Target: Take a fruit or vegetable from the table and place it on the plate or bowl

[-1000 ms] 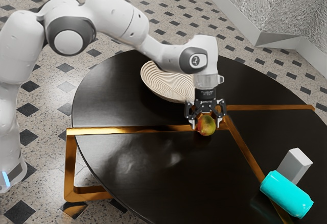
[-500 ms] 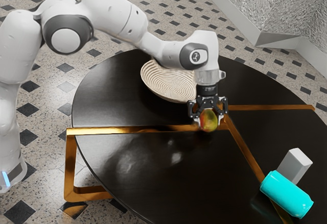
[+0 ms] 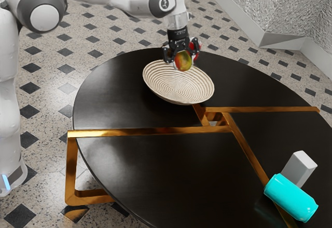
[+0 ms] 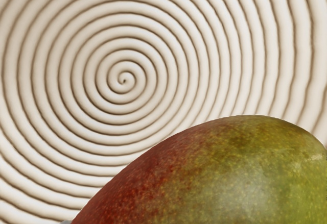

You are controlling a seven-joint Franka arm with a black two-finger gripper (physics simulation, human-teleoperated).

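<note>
A red and green mango (image 3: 182,60) hangs in the air above the back part of a cream bowl (image 3: 155,80) with a brown spiral pattern. My gripper (image 3: 182,62) is shut on the mango, a black finger at each side of it. The bowl stands on the far side of the round black table (image 3: 155,181). In the wrist view the mango (image 4: 225,178) sits large just under my hand, and the bowl's spiral centre (image 4: 122,79) lies below and beyond it.
A teal can (image 3: 290,197) lies at the table's near right edge with a grey box (image 3: 299,168) leaning behind it. Gold inlay strips (image 3: 155,131) cross the tabletop. A grey textured wall base (image 3: 270,10) runs along the exterior view's upper right.
My gripper has lifted the mango off the table near the gold strips and carried it up and toward the exterior view's left, to above the bowl.
</note>
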